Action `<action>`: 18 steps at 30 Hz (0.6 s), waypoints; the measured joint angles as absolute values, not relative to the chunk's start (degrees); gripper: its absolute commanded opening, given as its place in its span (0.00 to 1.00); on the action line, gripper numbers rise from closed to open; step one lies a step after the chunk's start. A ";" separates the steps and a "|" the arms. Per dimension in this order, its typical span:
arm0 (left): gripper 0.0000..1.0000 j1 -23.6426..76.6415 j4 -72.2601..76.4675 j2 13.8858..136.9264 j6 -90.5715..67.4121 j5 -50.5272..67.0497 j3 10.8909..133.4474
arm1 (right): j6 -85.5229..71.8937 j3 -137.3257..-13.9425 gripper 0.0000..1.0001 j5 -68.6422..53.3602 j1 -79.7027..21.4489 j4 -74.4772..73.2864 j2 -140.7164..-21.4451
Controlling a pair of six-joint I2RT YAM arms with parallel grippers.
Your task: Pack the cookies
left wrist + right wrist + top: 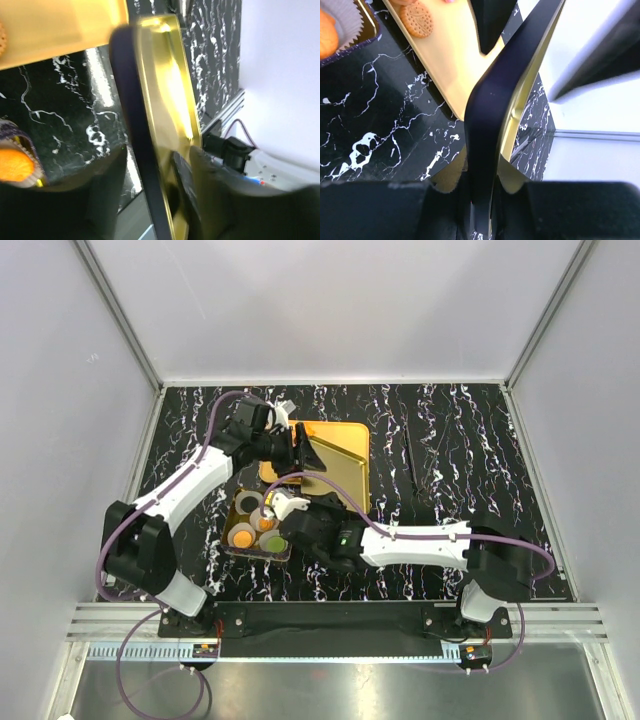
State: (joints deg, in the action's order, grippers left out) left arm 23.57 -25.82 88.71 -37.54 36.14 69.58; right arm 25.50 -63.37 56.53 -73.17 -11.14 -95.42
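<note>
Small round cookies [242,537] lie in white paper cups inside a dark tin [232,546] at the front left; orange ones and a green one [276,543] show. A brown cookie [416,20] rests on the orange tray [455,50]. A lid [340,480], dark outside and gold inside, stands tilted on edge over the tray. My right gripper [482,187] is shut on the lid's dark rim [495,95] at its near end. My left gripper [156,160] straddles the far rim [165,75] with its jaws open and a gap beside the left finger.
The orange tray [330,435] lies behind the tin on the black marbled table [450,450]. White walls with metal rails enclose the table on three sides. The right arm [420,545] stretches low across the front centre.
</note>
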 measured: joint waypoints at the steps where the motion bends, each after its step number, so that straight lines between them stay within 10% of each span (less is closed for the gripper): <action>1: 0.71 23.57 -26.81 88.36 -36.97 35.92 70.43 | 25.45 -63.42 0.00 56.58 -73.03 -11.18 -95.42; 9: 0.90 19.40 -29.21 87.26 -33.98 31.55 79.61 | 19.09 -65.41 0.00 54.06 -72.95 -18.39 -92.09; 18: 0.74 12.34 -32.51 82.96 -33.28 18.83 80.88 | 4.47 -69.84 0.00 43.70 -72.88 -30.39 -85.30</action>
State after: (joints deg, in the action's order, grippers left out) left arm 12.34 -32.51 82.96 -33.28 18.83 80.88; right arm 4.47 -69.84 43.70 -72.88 -30.39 -85.30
